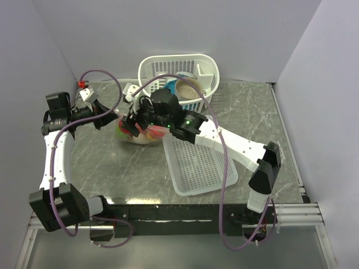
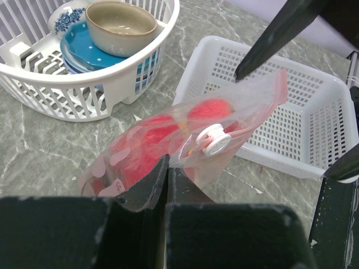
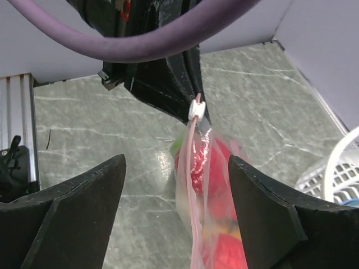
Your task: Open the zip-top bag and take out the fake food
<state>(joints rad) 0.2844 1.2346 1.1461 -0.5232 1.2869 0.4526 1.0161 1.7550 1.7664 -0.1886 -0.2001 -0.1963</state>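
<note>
The zip-top bag hangs clear of the table, its pink zip strip running from a white slider up to the right. My left gripper is shut on the bag's edge just beside the slider. The fake food is inside the bag, mostly red, with some yellow and green. My right gripper stands open astride the bag, one finger on each side and neither touching it. From above, both grippers meet over the bag.
A white basket holding a tan bowl and blue plates stands at the back. A flat white mesh tray lies right of the bag. A purple cable crosses the right wrist view.
</note>
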